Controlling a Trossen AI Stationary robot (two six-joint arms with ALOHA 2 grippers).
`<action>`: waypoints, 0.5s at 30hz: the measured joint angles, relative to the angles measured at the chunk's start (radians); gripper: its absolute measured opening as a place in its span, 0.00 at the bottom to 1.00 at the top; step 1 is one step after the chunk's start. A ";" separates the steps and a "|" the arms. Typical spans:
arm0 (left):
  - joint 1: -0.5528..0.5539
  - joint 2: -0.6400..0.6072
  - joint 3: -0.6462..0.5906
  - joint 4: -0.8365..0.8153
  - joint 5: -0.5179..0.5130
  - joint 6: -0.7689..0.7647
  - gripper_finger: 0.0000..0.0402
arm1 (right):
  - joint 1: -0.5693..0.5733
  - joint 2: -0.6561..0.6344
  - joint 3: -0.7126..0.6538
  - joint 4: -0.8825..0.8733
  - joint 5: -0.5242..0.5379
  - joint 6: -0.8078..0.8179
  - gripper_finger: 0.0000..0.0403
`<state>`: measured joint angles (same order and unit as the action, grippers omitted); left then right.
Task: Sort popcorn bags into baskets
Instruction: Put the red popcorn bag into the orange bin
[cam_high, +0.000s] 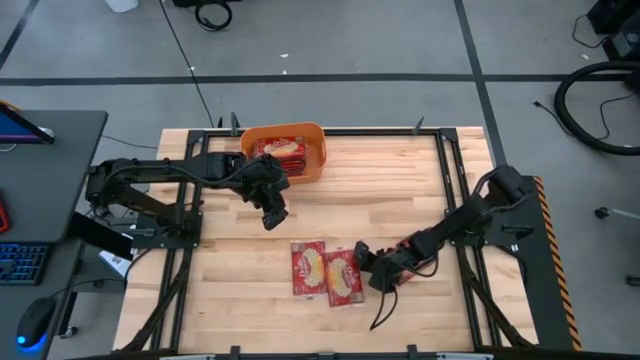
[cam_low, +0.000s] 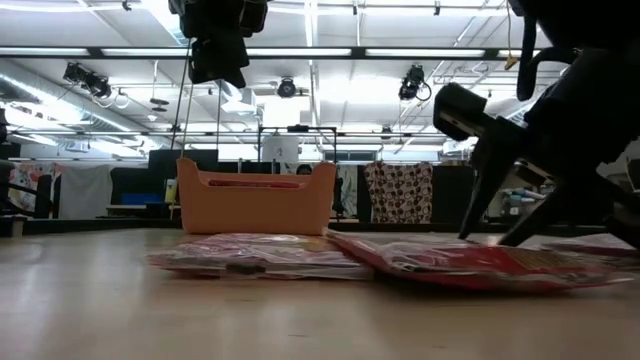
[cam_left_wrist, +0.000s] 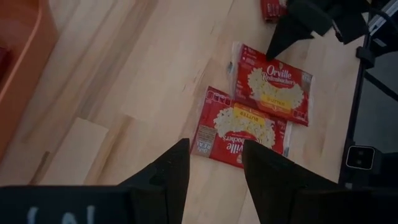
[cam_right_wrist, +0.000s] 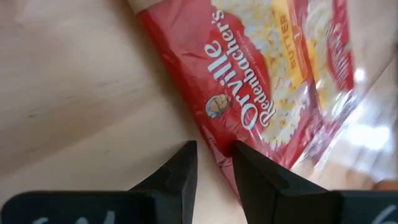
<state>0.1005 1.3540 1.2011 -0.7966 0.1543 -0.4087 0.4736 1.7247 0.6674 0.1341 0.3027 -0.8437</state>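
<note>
Popcorn bags (cam_high: 308, 268), two, flat on the table (cam_high: 400, 190) toward its near middle, side by side with long edges touching or slightly overlapping, printed faces up; a third under the right arm. More red packets (cam_high: 280, 150) stacked inside the basket (cam_high: 323, 150); number in there impossible to count.

Right gripper (cam_high: 360, 260) down at table height, at the outer edge of the right-hand bag (cam_high: 343, 278). Fingers (cam_right_wrist: 177, 171) parted by a narrow gap, with that bag's red edge and a strip of bare wood both showing in the gap. Tips at or on the packet's border; not visibly clamped on it, and bag not lifted.

Left gripper (cam_high: 274, 212) up in the air over bare wood, between basket and the pair of loose bags, pointed down toward them. Fingers (cam_left_wrist: 168, 180) apart, nothing between them, touching nothing.

Basket hard against the far edge of the table, left of centre, well apart from the loose bags. Wide open wood between basket and bags, and more to either side of the pair; near edge of the table close behind them. Right arm lying low across the right half of the table, closing off that side of the right-hand bag.

Count: one orange basket, three loose bags, two arms.
</note>
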 joint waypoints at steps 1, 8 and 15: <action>0.000 0.000 0.000 -0.001 0.000 -0.003 0.38 | 0.001 0.002 0.000 0.020 0.008 -0.037 0.27; -0.010 0.000 0.000 0.001 0.000 -0.007 0.38 | 0.002 0.005 -0.002 0.175 0.009 -0.135 0.27; -0.010 0.000 0.000 0.019 0.000 -0.030 0.38 | -0.014 0.027 -0.002 0.172 -0.067 -0.121 0.23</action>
<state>0.0905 1.3540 1.2011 -0.7778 0.1539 -0.4388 0.4595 1.7516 0.6658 0.3061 0.2358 -0.9646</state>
